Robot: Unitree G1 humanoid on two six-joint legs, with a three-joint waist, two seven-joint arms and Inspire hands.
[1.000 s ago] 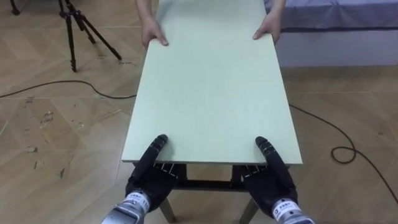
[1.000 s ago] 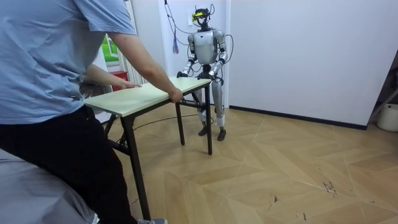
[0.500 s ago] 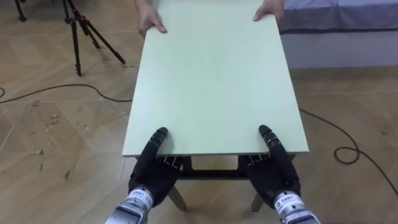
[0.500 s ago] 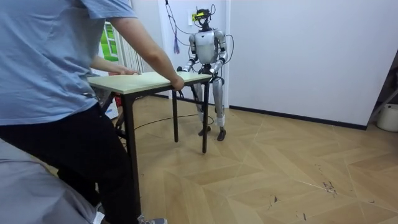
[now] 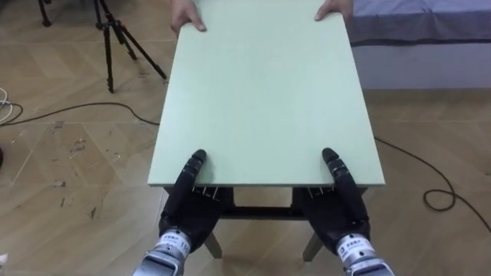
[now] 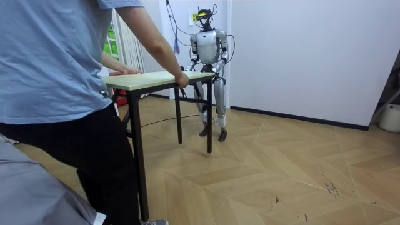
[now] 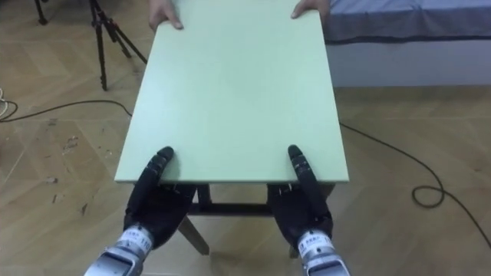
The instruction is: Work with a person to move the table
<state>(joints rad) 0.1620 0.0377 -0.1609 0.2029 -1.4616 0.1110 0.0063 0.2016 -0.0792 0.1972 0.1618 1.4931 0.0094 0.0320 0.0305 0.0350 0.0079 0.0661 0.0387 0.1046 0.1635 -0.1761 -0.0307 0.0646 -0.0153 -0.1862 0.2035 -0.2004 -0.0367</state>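
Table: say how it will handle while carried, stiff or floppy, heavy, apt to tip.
Probably stiff: the table lies flat, without sag, between the person's hands and the robot's left hand and right hand clamped on its near edge. Likely light: thin top, slim legs. Tall and narrow, it could tip if one end drops.

Head stereo pair down onto table point(image 5: 265, 92); room camera behind person point(image 6: 50, 75).
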